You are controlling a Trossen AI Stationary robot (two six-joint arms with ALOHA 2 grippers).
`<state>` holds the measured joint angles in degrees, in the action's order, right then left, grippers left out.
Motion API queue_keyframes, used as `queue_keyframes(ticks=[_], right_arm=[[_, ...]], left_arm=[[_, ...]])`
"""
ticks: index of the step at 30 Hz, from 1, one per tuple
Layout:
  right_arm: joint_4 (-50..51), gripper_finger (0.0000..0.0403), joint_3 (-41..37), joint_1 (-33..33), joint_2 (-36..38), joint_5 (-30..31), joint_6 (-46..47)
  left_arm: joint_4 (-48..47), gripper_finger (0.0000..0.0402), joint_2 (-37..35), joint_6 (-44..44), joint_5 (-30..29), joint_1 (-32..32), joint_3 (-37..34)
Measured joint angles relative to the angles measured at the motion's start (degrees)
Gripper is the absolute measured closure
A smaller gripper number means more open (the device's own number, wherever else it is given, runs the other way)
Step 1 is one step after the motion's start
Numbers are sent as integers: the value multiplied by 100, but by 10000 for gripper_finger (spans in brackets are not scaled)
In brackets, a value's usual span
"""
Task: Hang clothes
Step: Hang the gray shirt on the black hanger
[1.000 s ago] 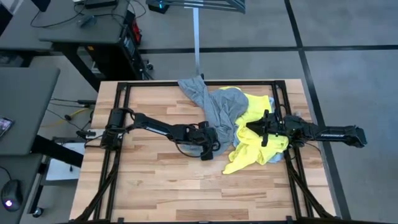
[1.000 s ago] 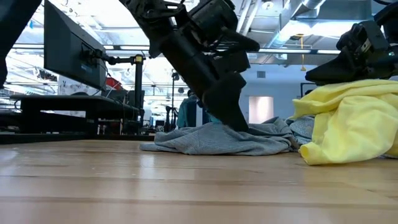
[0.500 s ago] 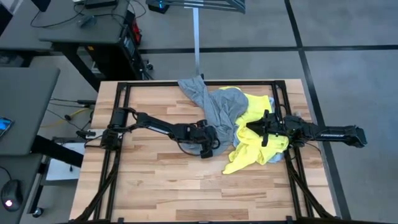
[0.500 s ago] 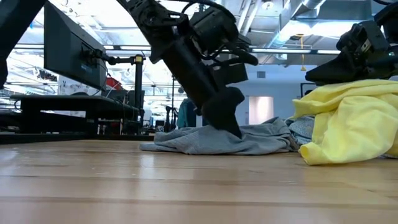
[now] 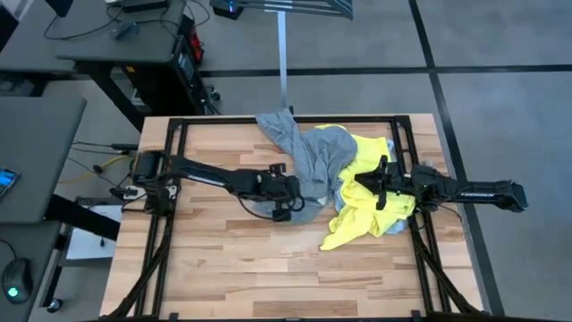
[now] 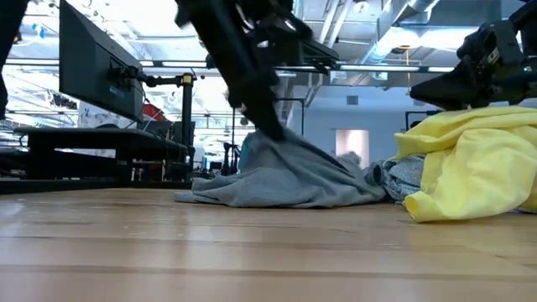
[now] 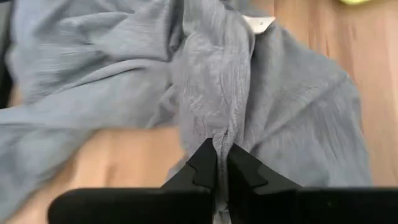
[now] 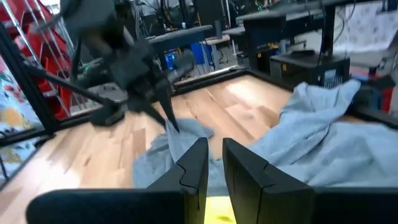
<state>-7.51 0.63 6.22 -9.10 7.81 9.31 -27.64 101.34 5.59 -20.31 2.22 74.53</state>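
Left gripper [image 7: 222, 163] pinches a crinkled fold of the soft grey T-shirt [image 7: 273, 106]; right gripper [image 8: 213, 158] apparently nearly closed.

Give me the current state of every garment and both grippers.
Grey T-shirt: crumpled on the table, one fold pinched and lifted.
Neon-yellow T-shirt: heaped on the table under the right arm.
Light-blue shirt: mostly buried under the yellow one.
Left gripper: shut on the grey fabric.
Right gripper: nearly closed, holding nothing visible.

Wooden table [image 5: 223, 259], monitor [image 6: 92, 63] behind
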Motion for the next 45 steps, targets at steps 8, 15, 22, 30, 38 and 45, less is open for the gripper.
queue_keyframes(ticks=[8, 15, 22, 30, 38, 45], right_arm=[[-960, 362, 37, 539, -684, 4, -342], [-1095, 362, 1116, 1121, -2231, 4, -227], [252, 362, 3790, 1464, -4230, 0, -814], [1732, 362, 6797, 2209, -5905, 1, -1130], [2086, 362, 8407, 2921, -6508, -10, -2028], [2386, 342, 9526, 3893, -7393, -261, -3176]], left_arm=[[-72, 401, -1488, 49, 777, -1233, -769], [901, 401, -2021, -957, 3015, -2524, -1372], [1703, 402, -2440, -1882, 4579, -2808, -1209], [1955, 402, -3113, -2025, 4754, -3123, -1146], [1882, 401, -3290, -1848, 4703, -3564, -1146], [1773, 401, -3285, -2120, 4256, -3831, -1146]])
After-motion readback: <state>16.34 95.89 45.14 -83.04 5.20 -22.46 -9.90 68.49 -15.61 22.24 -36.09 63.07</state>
